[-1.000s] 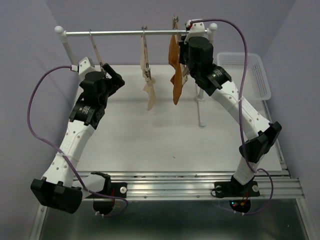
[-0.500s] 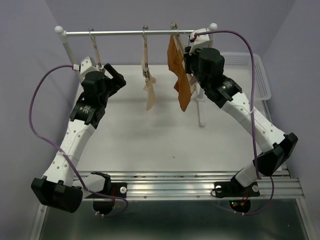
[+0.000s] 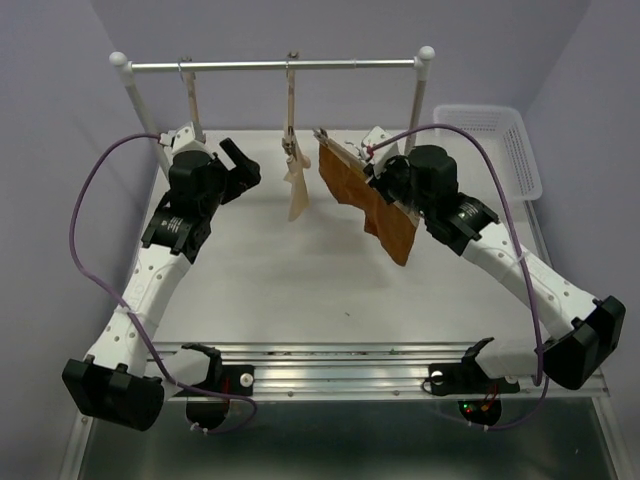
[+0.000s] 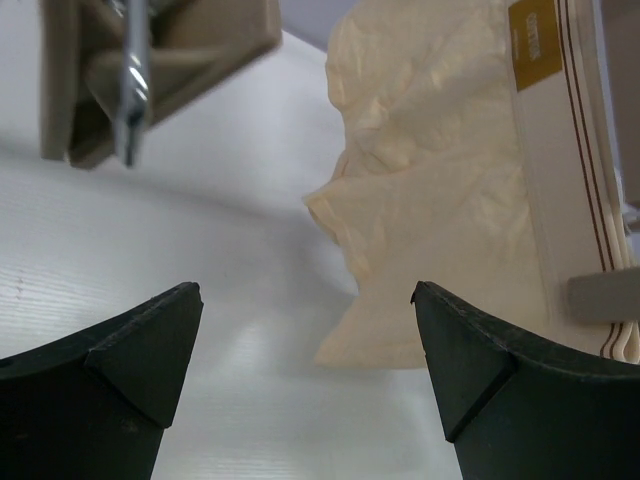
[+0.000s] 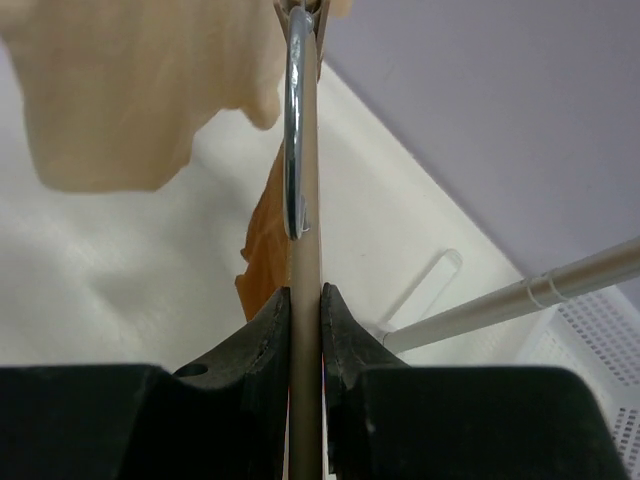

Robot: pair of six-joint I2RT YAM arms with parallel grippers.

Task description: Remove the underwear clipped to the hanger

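Observation:
My right gripper (image 3: 388,178) is shut on the wooden bar of the hanger (image 3: 345,152), which is off the rail and tilted over the table's middle. The rust-brown underwear (image 3: 372,208) hangs clipped under that bar. In the right wrist view the fingers pinch the pale bar (image 5: 304,300) edge-on, its metal hook (image 5: 292,120) runs up ahead, and the underwear (image 5: 263,250) shows to the left of the bar. My left gripper (image 3: 240,165) stands open and empty (image 4: 305,300) beside the left hanger, apart from the underwear.
The rail (image 3: 270,66) still carries a bare hanger (image 3: 190,95) on the left and a middle hanger with a cream garment (image 3: 297,195), which sits just ahead of the left fingers (image 4: 440,180). A white basket (image 3: 490,145) stands at the back right.
The right arm has lifted the hanger with the underwear off the rail and brought it down and toward me over the table. The left gripper has shifted slightly and stays open.

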